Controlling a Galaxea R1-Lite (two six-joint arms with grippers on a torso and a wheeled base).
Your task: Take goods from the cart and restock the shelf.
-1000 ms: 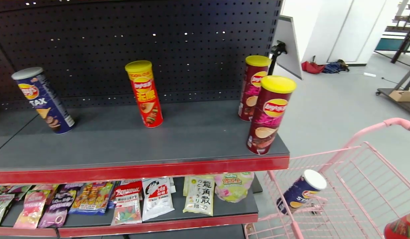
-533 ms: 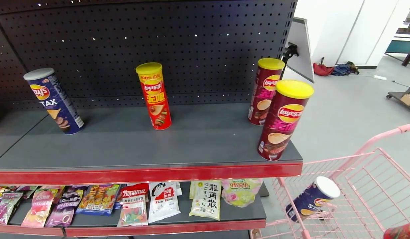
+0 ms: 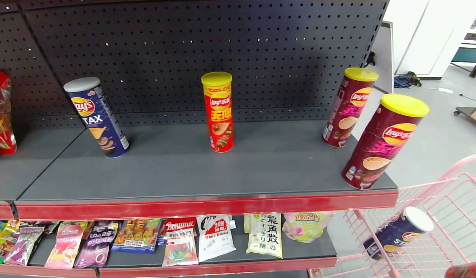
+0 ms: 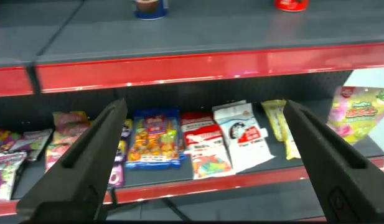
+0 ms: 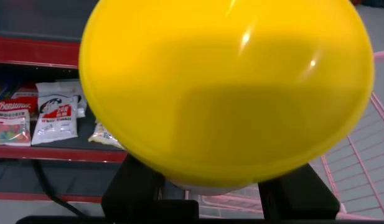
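Note:
On the upper shelf [image 3: 207, 202] stand a blue chip can [image 3: 96, 116], a red one [image 3: 219, 112] and two maroon ones with yellow lids [image 3: 350, 106] [image 3: 382, 143], the nearer at the right front corner. The pink cart [image 3: 450, 208] is at the lower right with a blue can [image 3: 398, 233] lying in it. My right gripper [image 5: 210, 186] is shut on a can with a yellow lid [image 5: 226, 87]; its red body pokes in at the head view's corner [image 3: 467, 270]. My left gripper [image 4: 204, 155] is open with nothing in it, facing the lower shelf.
Several snack bags [image 3: 218, 239] lie in a row on the lower shelf [image 3: 222, 266]. A bagged snack [image 3: 0, 116] stands at the far left of the upper shelf. Bare shelf surface lies between the cans. A perforated back panel [image 3: 184, 46] closes the rear.
The head camera has swung left, so the whole shelf has slid to the right in the picture. The cans keep their places relative to each other.

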